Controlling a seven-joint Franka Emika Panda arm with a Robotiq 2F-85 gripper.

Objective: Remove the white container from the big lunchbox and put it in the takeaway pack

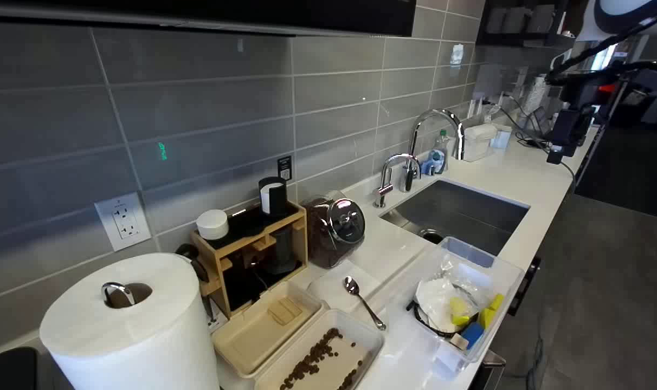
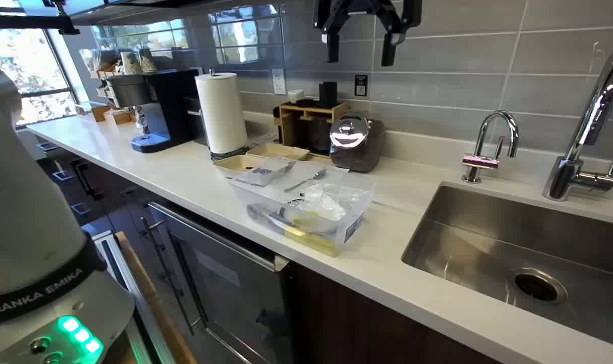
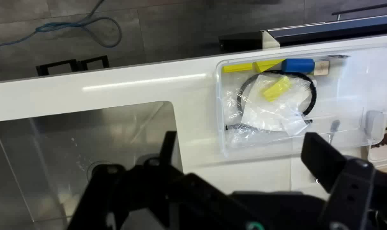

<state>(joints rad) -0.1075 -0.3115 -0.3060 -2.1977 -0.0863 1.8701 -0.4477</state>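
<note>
The big lunchbox, a clear plastic box, stands on the counter in both exterior views and in the wrist view. It holds a clear bag with white contents, a black ring-shaped cord, yellow and blue blocks and a small lettered cube. A small whitish cup-like thing sits by its wall; I cannot tell if this is the white container. The takeaway pack lies open beside the lunchbox, one half bare, the other speckled with brown beans. My gripper is open and empty, high above the counter; it also shows in the wrist view.
A sink with two taps adjoins the lunchbox. A spoon lies between lunchbox and pack. Behind stand a dark glass jar, a wooden rack and a paper towel roll. The counter's front edge runs close by the lunchbox.
</note>
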